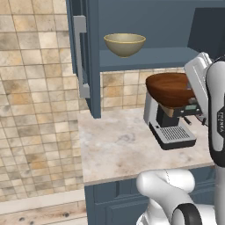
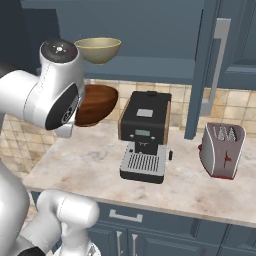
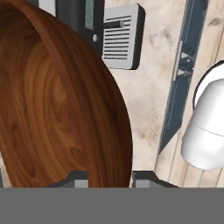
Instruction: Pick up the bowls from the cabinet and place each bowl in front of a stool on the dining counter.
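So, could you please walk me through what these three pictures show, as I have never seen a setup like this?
It is a rendered kitchen with a white robot arm on a driving base. Two pictures come from cameras on the base, behind the arm to its left and right; the third looks along the gripper itself. The gripper is shut on the rim of a brown bowl, held in the air in front of a coffee machine. A second, beige bowl sits on the shelf of the open blue cabinet above. On the stone counter stand the coffee machine and, further right, a toaster.
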